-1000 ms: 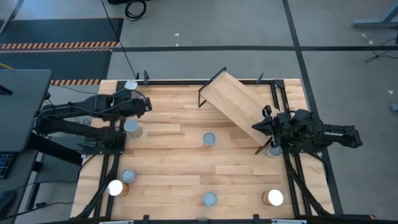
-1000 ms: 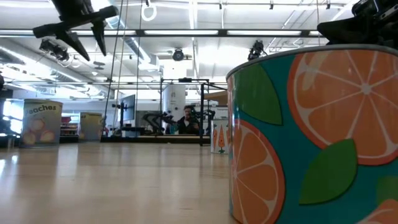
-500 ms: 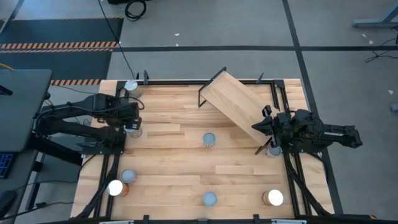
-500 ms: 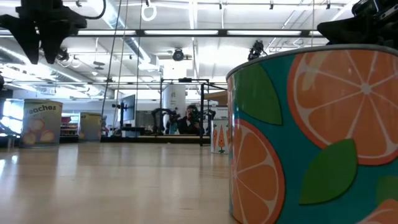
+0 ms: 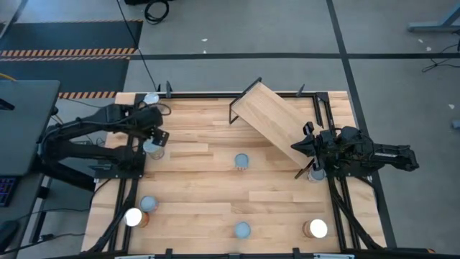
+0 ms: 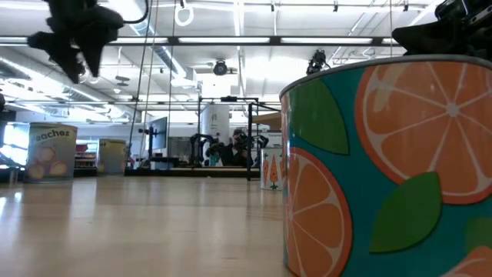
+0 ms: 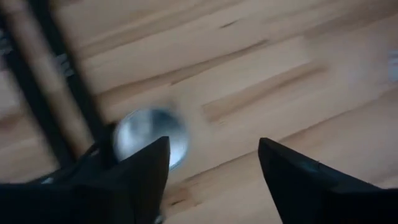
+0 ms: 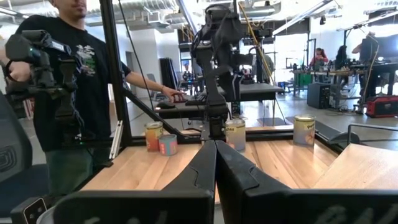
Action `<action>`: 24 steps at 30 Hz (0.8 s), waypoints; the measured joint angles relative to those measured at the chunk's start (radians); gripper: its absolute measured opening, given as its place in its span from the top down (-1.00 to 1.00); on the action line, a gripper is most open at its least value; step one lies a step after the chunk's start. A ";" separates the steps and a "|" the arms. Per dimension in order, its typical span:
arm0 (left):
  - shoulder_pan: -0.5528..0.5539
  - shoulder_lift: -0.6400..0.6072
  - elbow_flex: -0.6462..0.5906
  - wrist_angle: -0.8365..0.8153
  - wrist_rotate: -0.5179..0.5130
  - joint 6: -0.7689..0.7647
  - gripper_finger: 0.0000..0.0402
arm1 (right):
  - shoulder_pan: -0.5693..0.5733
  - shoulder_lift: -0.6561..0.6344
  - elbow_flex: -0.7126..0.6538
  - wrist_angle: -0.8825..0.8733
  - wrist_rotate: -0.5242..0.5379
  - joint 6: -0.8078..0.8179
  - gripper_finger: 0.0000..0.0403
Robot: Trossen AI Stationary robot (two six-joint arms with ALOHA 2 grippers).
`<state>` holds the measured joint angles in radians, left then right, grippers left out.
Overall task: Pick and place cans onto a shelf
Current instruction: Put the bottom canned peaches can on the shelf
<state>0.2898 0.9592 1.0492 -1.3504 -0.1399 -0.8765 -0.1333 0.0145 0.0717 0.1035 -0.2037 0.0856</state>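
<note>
the left gripper (image 5: 155, 137) has swung back over the can (image 5: 151, 148) at the table's left side, its fingers (image 7: 140, 171) now spread wider and nothing between them, so a grab looks close. the shelf (image 5: 277, 121) holds no cans. the right gripper (image 5: 298, 147) waits by the shelf's edge, fingers together.
</note>
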 joint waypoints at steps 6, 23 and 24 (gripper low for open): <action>0.073 0.009 0.000 0.110 -0.184 0.276 -0.37 | 0.000 0.000 0.000 0.000 0.000 0.000 0.94; 0.329 0.067 0.003 -0.103 -0.034 0.466 -0.45 | 0.000 0.000 0.000 0.000 0.000 0.000 0.94; 0.344 0.071 0.003 -0.119 -0.035 0.482 -0.46 | 0.000 0.000 0.000 0.000 0.000 0.000 0.94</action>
<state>0.6334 1.0299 1.0527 -1.4692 -0.1745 -0.3949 -0.1333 0.0143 0.0717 0.1036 -0.2037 0.0856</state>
